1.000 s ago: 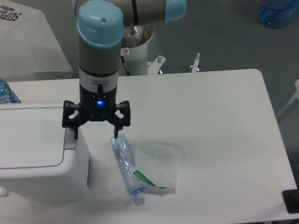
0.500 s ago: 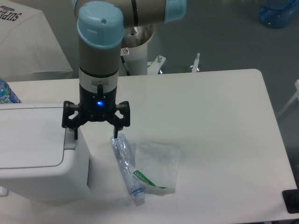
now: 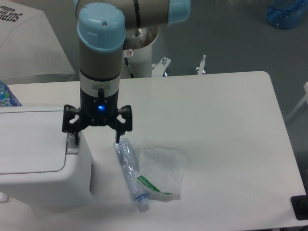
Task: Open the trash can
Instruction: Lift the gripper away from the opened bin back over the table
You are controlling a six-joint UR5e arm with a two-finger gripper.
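Note:
The trash can (image 3: 41,159), a boxy white bin with a flat lid, stands at the table's left front with its lid down. A grey push-tab (image 3: 72,147) sits on its right rim. My gripper (image 3: 95,138) hangs open over that right edge, pointing down. Its left finger (image 3: 73,137) is right at the tab; whether it touches is unclear. The right finger (image 3: 117,135) hangs beyond the bin's side, just above the base end of a crushed bottle.
A crushed clear plastic bottle (image 3: 131,173) lies right of the bin, beside a clear plastic bag (image 3: 162,172). A blue-labelled bottle (image 3: 6,96) stands behind the bin at the left edge. The arm's pedestal (image 3: 140,50) rises behind the table.
The arm and gripper have barely moved, the left finger still at the bin's tab. The lid stays down.

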